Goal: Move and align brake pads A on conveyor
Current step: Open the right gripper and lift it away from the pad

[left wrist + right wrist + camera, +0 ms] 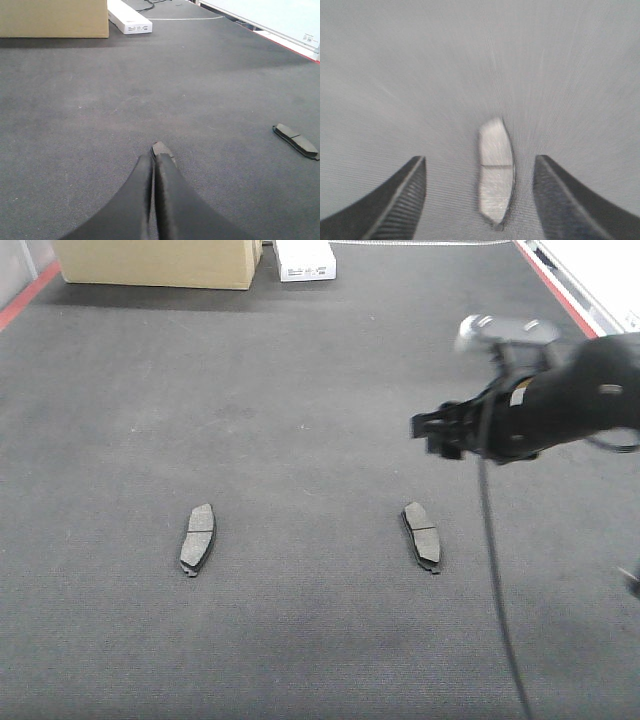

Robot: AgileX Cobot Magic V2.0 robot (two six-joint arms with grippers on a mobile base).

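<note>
Conveyor [300,370]: the dark felt-like belt is filling the scene, with red edges showing at the far left and far right.
Cardboard box [155,262]: sitting at the far left of the belt.
Left brake pad [197,538]: lying flat on the belt, left of centre and towards the near side. Its long axis is running near to far, with the far end leaning slightly right and the groove crossing its middle.
Left gripper [153,159]: the fingers are pressing together with nothing between them. The tip of the left brake pad is showing on the belt just beyond them.
White box [305,258]: lying just right of the cardboard box.
Right brake pad [422,536]: lying flat, level with the left one and well apart from it. Its long axis is running near to far, with the far end leaning slightly left.
Right gripper [438,430]: hovering above the belt, beyond and right of the right brake pad. Its fingers [400,200] are spreading wide, and the blurred wrist view is showing the pad lengthwise between them, untouched.
</note>
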